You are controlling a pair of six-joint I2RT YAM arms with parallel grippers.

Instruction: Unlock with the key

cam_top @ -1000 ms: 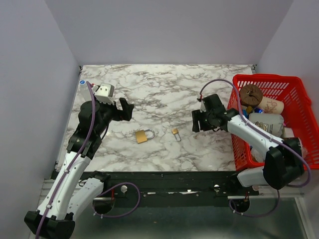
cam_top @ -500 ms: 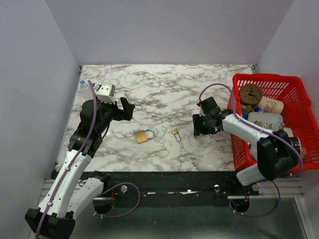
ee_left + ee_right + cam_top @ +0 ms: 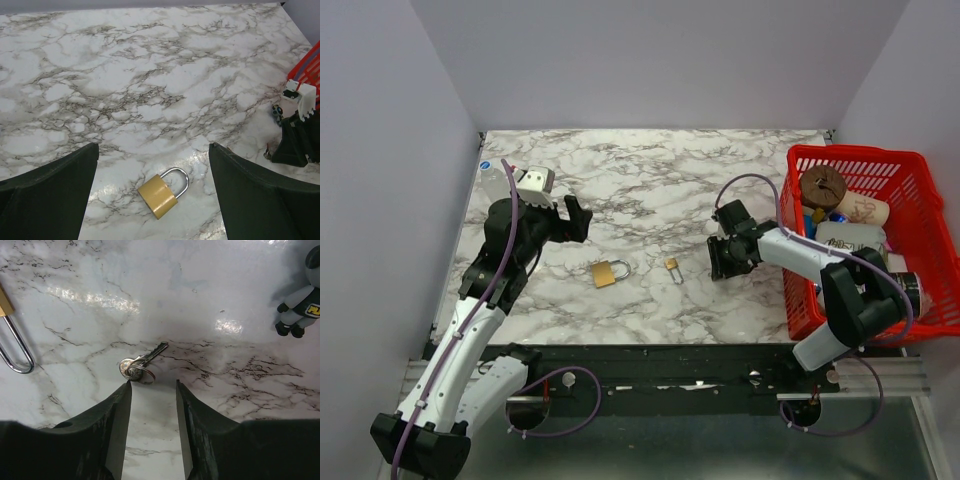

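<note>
A brass padlock (image 3: 608, 272) with a steel shackle lies flat on the marble table; it also shows in the left wrist view (image 3: 162, 192). A small key on a ring (image 3: 673, 267) lies to its right; it also shows in the right wrist view (image 3: 140, 366). My left gripper (image 3: 573, 219) is open and empty, above and to the left of the padlock, which lies between its fingers (image 3: 50, 192) in the wrist view. My right gripper (image 3: 718, 260) is open and empty, low over the table, its fingertips (image 3: 125, 395) just short of the key.
A red basket (image 3: 920, 200) at the right edge holds bottles and a brown round thing. A small black-and-white toy figure (image 3: 300, 300) stands past the key in the right wrist view. A second, smaller padlock's shackle (image 3: 15, 347) shows at that view's left edge.
My right gripper has dropped lower and shifted slightly toward the key. My left gripper has edged a little to the right. Padlock and key have not moved.
</note>
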